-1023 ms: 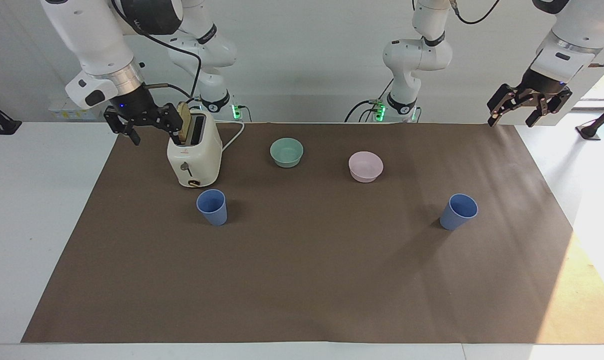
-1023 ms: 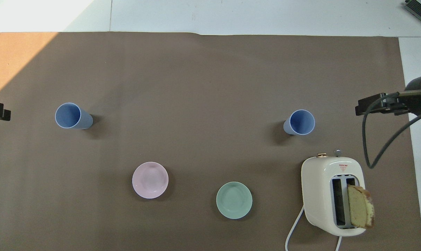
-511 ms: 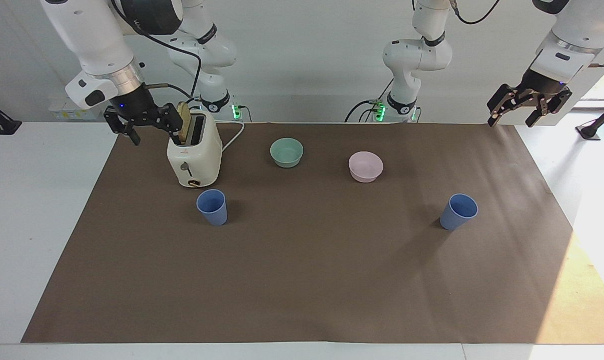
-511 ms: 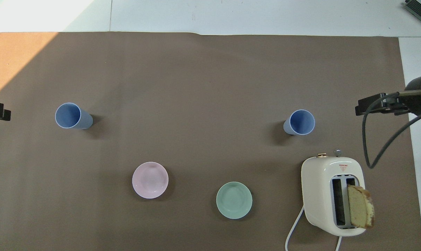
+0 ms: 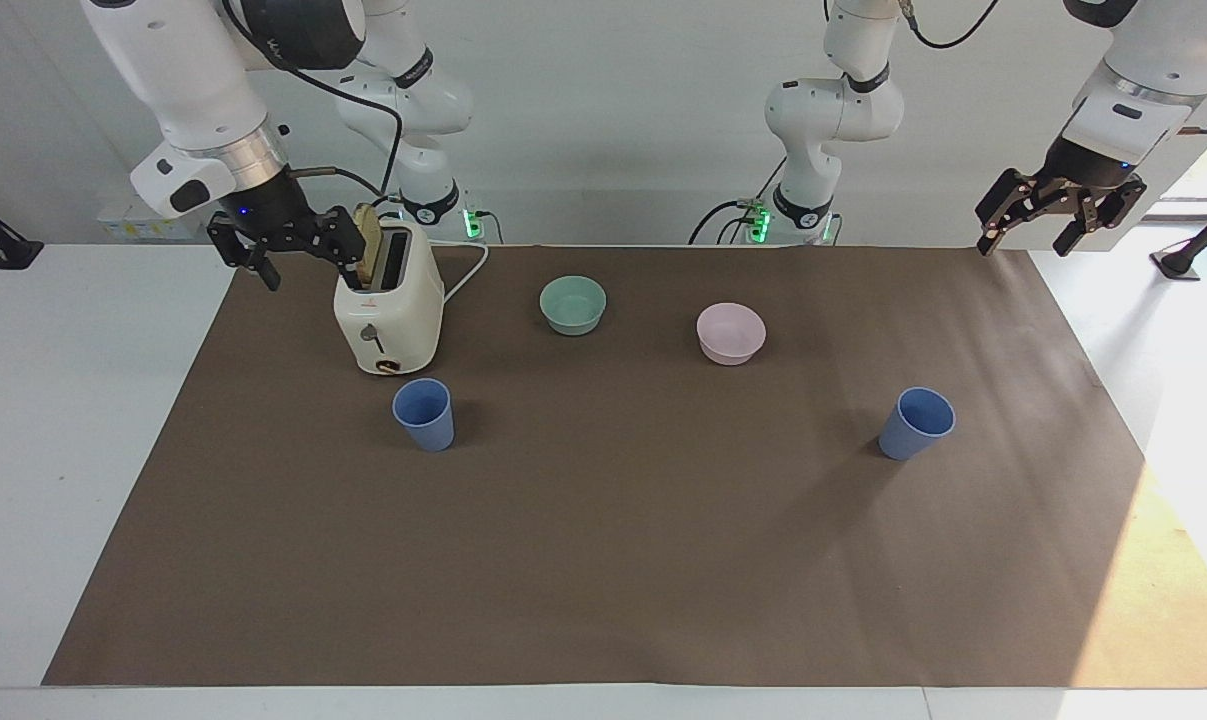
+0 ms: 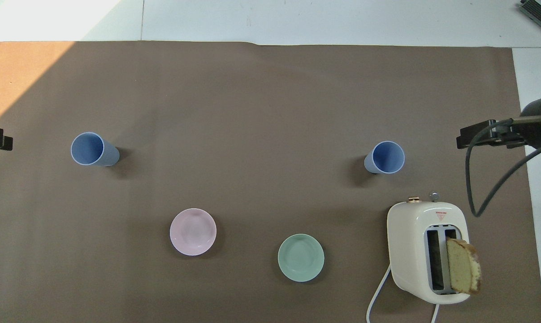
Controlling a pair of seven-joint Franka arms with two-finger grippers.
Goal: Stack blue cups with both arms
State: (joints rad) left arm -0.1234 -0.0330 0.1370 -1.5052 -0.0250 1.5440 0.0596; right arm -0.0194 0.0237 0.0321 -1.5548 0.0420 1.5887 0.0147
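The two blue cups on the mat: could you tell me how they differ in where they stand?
One blue cup stands just beside the toaster, toward the right arm's end of the table; the other blue cup stands alone toward the left arm's end, with the pink bowl its closest neighbour. Both are upright, empty, matching in shape and colour, and untouched.

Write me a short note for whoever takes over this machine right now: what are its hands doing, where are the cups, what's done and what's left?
Left hand: open, empty, raised over the mat's edge at its own end.
Right hand: open, empty, raised beside the toaster.
Blue cups: both upright on the mat, far apart. One cup stands near the toaster, the other cup toward the left arm's end.
Done: nothing yet; neither cup is touched.
Left: each hand picks up its nearer cup, then one cup goes inside the other.
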